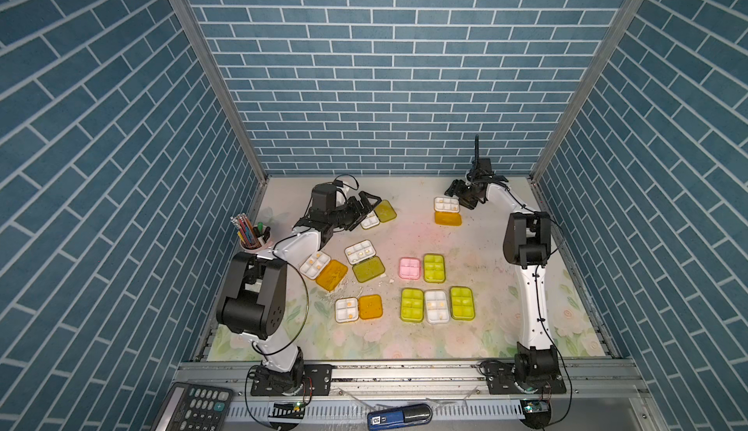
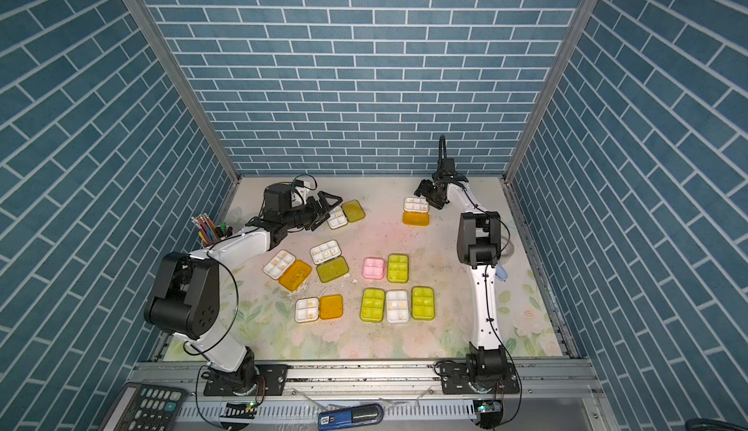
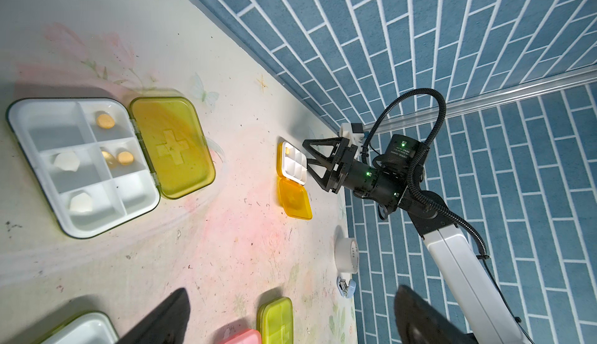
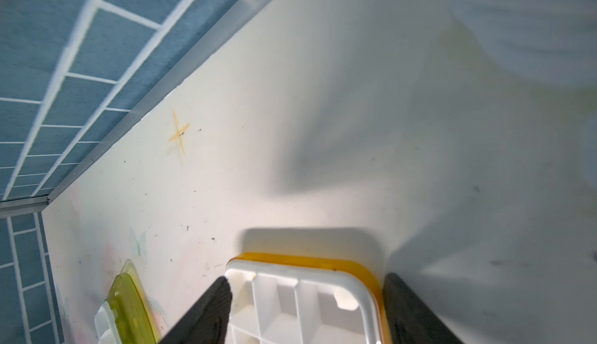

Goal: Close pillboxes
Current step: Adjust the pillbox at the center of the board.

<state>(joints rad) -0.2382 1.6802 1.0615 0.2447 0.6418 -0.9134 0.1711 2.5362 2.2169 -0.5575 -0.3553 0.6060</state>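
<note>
Three blue-brick walls (image 1: 388, 65), floral tabletop (image 1: 409, 239)

I can read little. A raised plus sign stands on the yellow-green lid (image 3: 172, 147) of the open pillbox (image 3: 64, 132) seen from my left wrist, and a white plus on a teal key of the calculator (image 1: 193, 406). The blue device (image 1: 398, 415) at the front rail bears a small white label, perhaps "05". Print on the tape roll (image 3: 348, 253) is too small for me.
</note>
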